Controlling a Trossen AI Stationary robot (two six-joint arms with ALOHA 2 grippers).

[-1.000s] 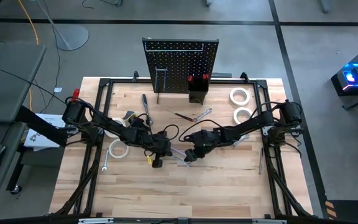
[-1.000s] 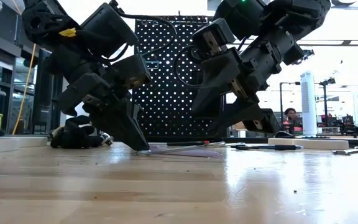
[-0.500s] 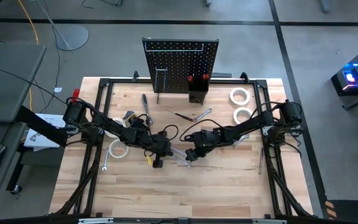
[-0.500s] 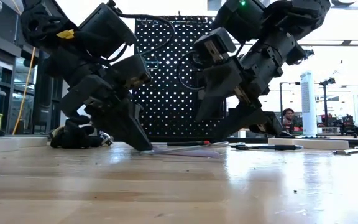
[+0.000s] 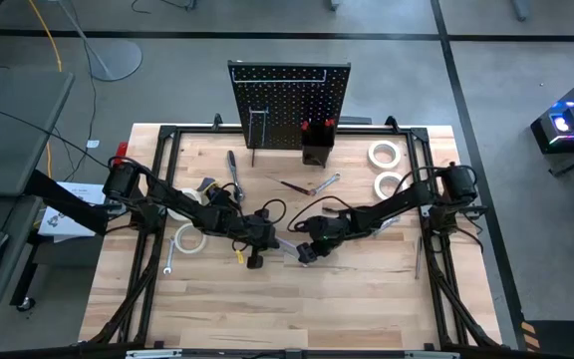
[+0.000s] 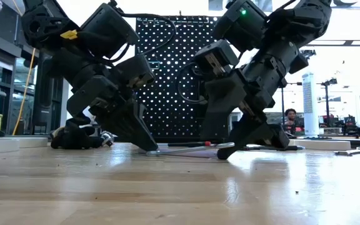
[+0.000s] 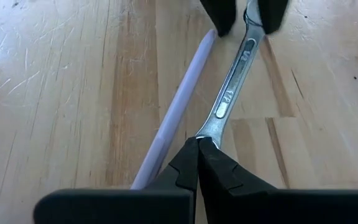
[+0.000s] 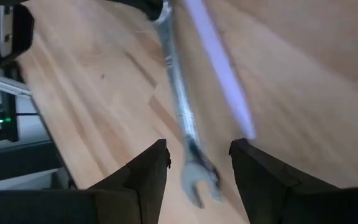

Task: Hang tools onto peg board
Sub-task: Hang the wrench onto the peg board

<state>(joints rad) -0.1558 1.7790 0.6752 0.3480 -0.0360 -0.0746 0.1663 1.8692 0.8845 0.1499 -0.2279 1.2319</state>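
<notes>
Silver wrench is held with its free end raised off the desk mid-board, well short of the peg board. You are mid-handover: your left tool is clamped shut on 1 end, while your right tool straddles the other end, fingers apart, not yet gripping. Next I'd close the right and free the left. Both arms reach low, angled toward each other.

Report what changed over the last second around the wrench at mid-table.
The right gripper came down toward the tabletop and now straddles the free end of the wrench, jaws open, not yet closed on it. The left gripper stayed shut on the wrench's other end. The wrench, the lilac stick beside it and the peg board did not move.
</notes>
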